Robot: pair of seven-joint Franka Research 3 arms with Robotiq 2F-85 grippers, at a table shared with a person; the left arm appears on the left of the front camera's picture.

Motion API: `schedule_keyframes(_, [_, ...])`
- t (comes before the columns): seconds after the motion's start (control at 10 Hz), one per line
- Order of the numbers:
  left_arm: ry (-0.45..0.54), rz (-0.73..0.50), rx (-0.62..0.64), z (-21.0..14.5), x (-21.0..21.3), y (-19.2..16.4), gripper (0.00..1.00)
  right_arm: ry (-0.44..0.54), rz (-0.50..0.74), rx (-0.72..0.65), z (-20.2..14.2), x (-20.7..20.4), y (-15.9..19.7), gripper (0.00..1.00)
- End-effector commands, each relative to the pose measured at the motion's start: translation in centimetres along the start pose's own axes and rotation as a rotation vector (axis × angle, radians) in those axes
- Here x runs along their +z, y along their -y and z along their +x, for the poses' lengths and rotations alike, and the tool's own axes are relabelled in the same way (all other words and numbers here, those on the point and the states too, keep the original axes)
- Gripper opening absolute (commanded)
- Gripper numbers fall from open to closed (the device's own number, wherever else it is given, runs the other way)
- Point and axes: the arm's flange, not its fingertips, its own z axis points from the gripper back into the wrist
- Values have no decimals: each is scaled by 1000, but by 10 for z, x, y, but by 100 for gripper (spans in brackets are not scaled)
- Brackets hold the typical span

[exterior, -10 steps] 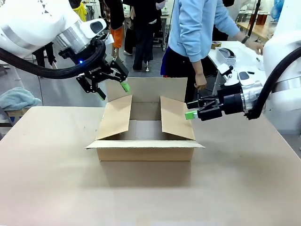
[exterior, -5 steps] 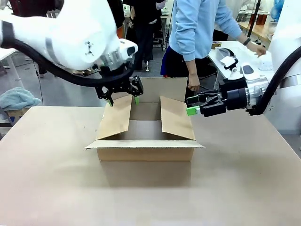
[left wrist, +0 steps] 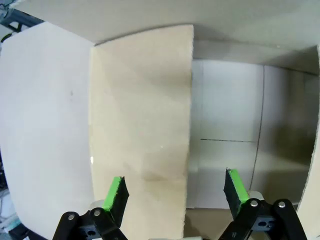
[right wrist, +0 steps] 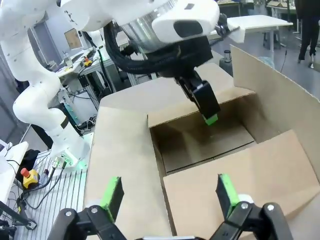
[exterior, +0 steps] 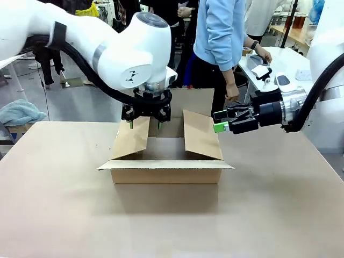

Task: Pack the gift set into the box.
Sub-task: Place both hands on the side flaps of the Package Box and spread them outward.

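Observation:
The box (exterior: 166,171) is a brown cardboard carton standing open in the middle of the table. Its back flap is up, its front flap is folded out, and both side flaps lean inward. My left gripper (exterior: 145,124) hangs open over the left flap (left wrist: 142,125), with one finger on either side of the flap's top edge. The box floor (left wrist: 230,145) is bare in the left wrist view. My right gripper (exterior: 217,123) is open just outside the right flap (right wrist: 240,170), holding nothing. The right wrist view shows the left gripper's finger (right wrist: 206,105) above the box. The gift set is out of view.
A person in a light blue top (exterior: 223,32) stands behind the box at the far side, with one hand over a white side table (exterior: 285,59) at the back right. A blue cloth (exterior: 19,114) lies off the table's left. Tabletop (exterior: 172,226) lies bare in front.
My left arm has swung right and turned, bringing its open gripper down from beside the box's back left corner onto the left flap. The right gripper has barely shifted.

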Motion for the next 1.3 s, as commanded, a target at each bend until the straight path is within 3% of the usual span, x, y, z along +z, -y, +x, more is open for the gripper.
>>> schedule_keyframes(0.0, [-8,66,1,8,-7,2,100,17,0,0,-1,-1,-1,100])
schedule_keyframes(0.3, [9,120,-14,8,-13,-11,100,17,0,0,-1,-1,-1,100])
schedule_keyframes(0.6, [38,93,7,17,1,-37,100,17,0,0,-1,-1,-1,100])
schedule_keyframes(1.2, [102,23,127,36,24,-129,100,17,0,0,-1,-1,-1,100])
